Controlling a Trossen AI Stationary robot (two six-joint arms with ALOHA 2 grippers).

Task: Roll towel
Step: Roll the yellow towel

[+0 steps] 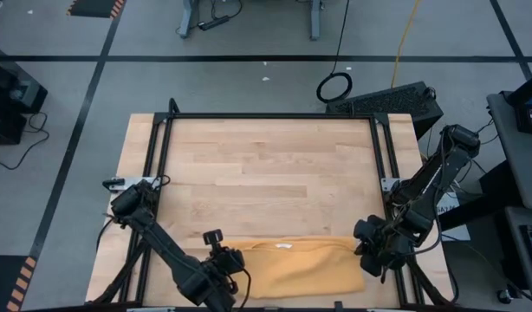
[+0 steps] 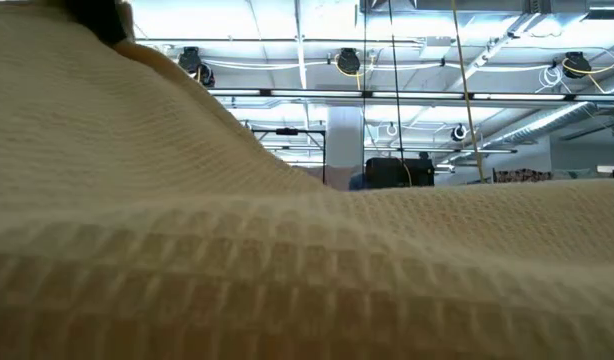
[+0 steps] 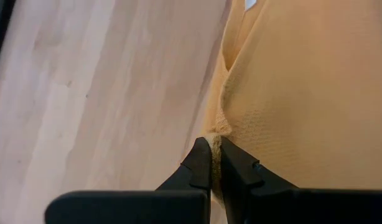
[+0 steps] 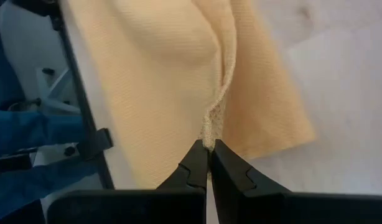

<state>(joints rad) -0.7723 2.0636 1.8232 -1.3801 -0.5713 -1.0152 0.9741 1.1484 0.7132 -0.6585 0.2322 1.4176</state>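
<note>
The mustard-yellow towel point(image 1: 301, 270) lies as a wide band along the table's near edge, with a small white tag point(image 1: 283, 247) near its far edge. In the low view the towel point(image 2: 287, 250) fills the lower part of the picture, rising toward the left. My left gripper point(image 1: 238, 260) is shut on the towel's left end. My right gripper point(image 1: 363, 245) is shut on its right end. Each wrist view shows that arm's own fingertips closed on puckered cloth: left point(image 3: 214, 144), right point(image 4: 208, 146). My left gripper pinches a puckered bit of the towel's left-end edge point(image 3: 217, 129) between its two fingers, which slant down from the near left. Creases run from the pinch into the cloth; the rest lies on the table. My right gripper pinches a bunched bit of the towel's right-end edge point(image 4: 211, 123) between its two fingers, which slant down from the right. A fold runs away from the pinch, and another layer of the towel point(image 4: 272, 106) lies spread beneath it.
Bare wooden tabletop point(image 1: 266, 173) stretches from the towel to the far edge. Black frame rails point(image 1: 270, 115) run along the table's far edge and both sides. A dark case point(image 1: 387, 100) stands on the floor beyond the far right corner.
</note>
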